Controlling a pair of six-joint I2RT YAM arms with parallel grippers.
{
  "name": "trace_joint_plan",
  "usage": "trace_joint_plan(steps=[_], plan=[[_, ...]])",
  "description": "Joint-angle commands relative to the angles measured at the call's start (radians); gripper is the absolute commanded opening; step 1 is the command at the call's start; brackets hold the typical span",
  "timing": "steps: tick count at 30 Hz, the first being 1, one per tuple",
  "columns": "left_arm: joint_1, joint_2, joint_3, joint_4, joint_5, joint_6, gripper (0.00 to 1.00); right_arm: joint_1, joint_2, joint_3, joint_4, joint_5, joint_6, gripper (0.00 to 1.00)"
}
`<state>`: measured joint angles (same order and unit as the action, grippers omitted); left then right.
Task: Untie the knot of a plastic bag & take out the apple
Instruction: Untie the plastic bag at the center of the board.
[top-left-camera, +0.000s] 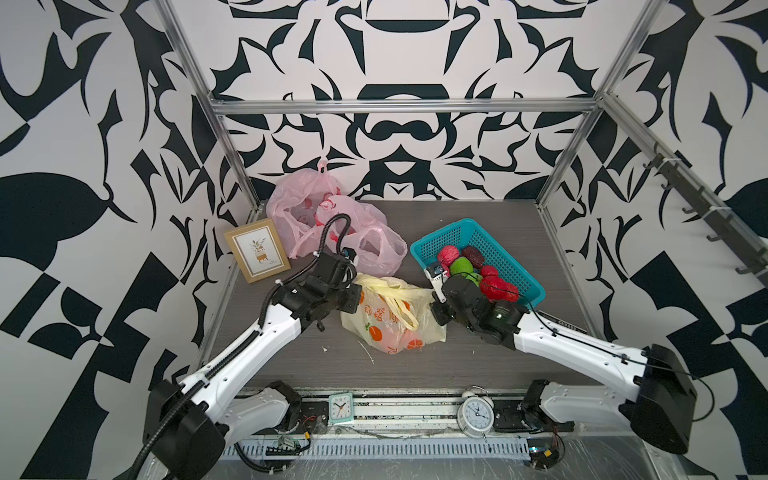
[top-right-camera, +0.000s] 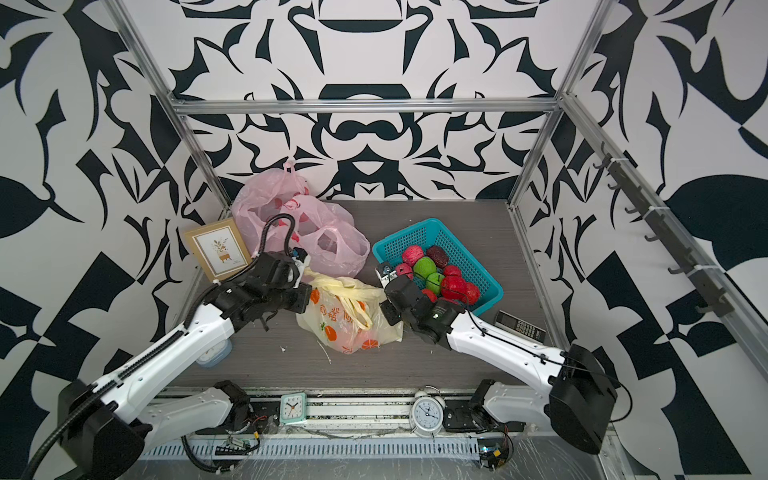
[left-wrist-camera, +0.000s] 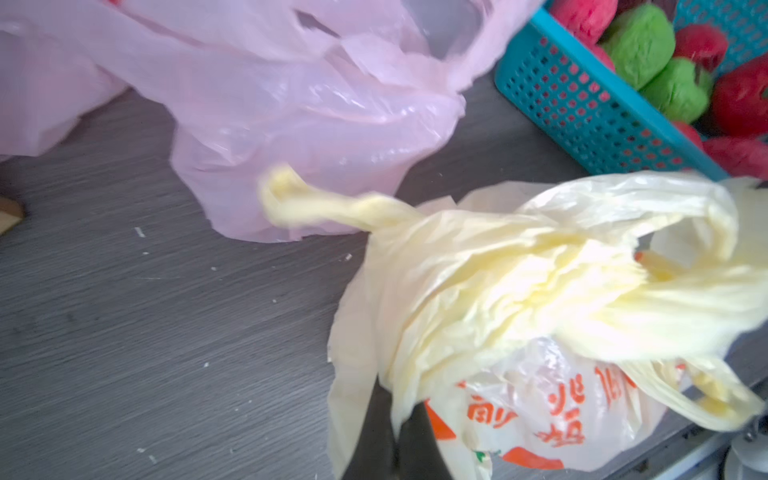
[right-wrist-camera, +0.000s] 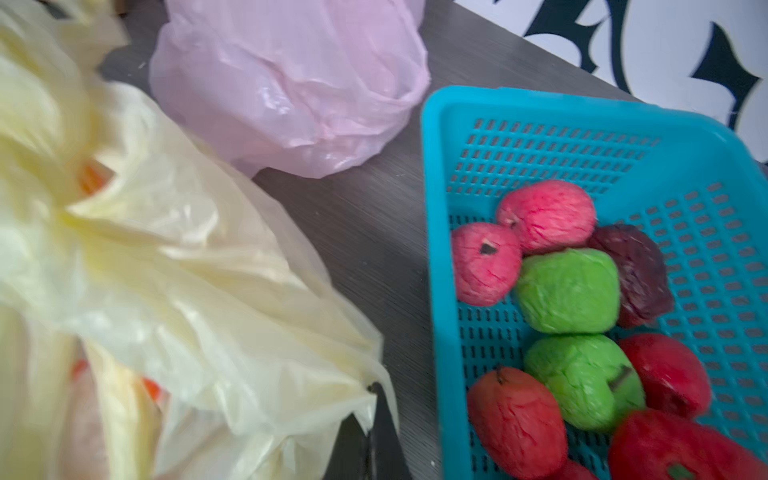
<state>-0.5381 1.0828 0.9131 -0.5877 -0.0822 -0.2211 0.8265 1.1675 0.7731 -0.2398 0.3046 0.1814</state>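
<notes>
With left jaws and right jaws both pressed together, pinching the yellow bag film, pulling apart hard could tear it or let it slip free.

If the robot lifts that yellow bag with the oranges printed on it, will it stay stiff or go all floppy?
Probably floppy: the yellow bag is thin, crinkled plastic that slumps on the table. It would likely hang bottom-heavy, since its lower part bulges while the top lies limp. Its twisted handle looks creased, but it might still slip.
</notes>
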Motion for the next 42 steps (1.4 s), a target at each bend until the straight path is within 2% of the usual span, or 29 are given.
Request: trace_joint_plan(steps=[1, 7, 9, 10, 11, 13, 14, 17, 21, 24, 26, 29, 32, 37, 42], plan=[[0.072, -0.051, -0.022, 0.040, 0.022, 0.034, 0.00, -0.045, -0.082, -0.043, -0.057, 0.104, 0.064, 0.00], [0.135, -0.072, -0.074, 0.138, 0.027, 0.026, 0.00, -0.099, -0.186, -0.089, -0.141, 0.071, 0.076, 0.00], [0.139, -0.061, -0.080, 0.184, 0.053, 0.027, 0.00, -0.105, -0.200, -0.080, -0.160, -0.029, 0.031, 0.00], [0.138, -0.048, -0.079, 0.207, 0.077, 0.031, 0.00, -0.104, -0.202, -0.065, -0.171, -0.097, 0.007, 0.03], [0.139, -0.031, -0.076, 0.226, 0.099, 0.036, 0.00, -0.105, -0.203, -0.046, -0.178, -0.200, -0.008, 0.18], [0.139, 0.007, -0.058, 0.243, 0.146, 0.050, 0.00, -0.104, -0.210, -0.008, -0.163, -0.324, -0.008, 0.42], [0.138, 0.024, -0.048, 0.250, 0.168, 0.055, 0.00, -0.104, -0.213, 0.014, -0.153, -0.368, -0.006, 0.48], [0.137, 0.065, -0.022, 0.259, 0.224, 0.067, 0.00, -0.084, -0.186, 0.072, -0.081, -0.488, 0.007, 0.58], [0.135, 0.094, 0.006, 0.260, 0.270, 0.069, 0.00, 0.050, -0.062, 0.157, -0.030, -0.437, -0.046, 0.58], [0.131, 0.098, 0.016, 0.259, 0.283, 0.072, 0.00, 0.101, 0.075, 0.238, -0.020, -0.417, -0.059, 0.58], [0.127, 0.097, 0.021, 0.254, 0.284, 0.075, 0.00, 0.133, 0.148, 0.277, -0.011, -0.353, -0.063, 0.58], [0.127, 0.086, 0.022, 0.249, 0.283, 0.079, 0.00, 0.178, 0.218, 0.321, -0.012, -0.182, -0.065, 0.58], [0.127, 0.079, 0.026, 0.238, 0.282, 0.087, 0.00, 0.208, 0.259, 0.348, -0.012, -0.050, -0.051, 0.58], [0.127, 0.078, 0.029, 0.232, 0.292, 0.096, 0.00, 0.230, 0.306, 0.371, -0.041, 0.059, -0.018, 0.57], [0.127, 0.082, 0.039, 0.233, 0.322, 0.101, 0.00, 0.235, 0.358, 0.391, -0.066, 0.124, -0.004, 0.46]])
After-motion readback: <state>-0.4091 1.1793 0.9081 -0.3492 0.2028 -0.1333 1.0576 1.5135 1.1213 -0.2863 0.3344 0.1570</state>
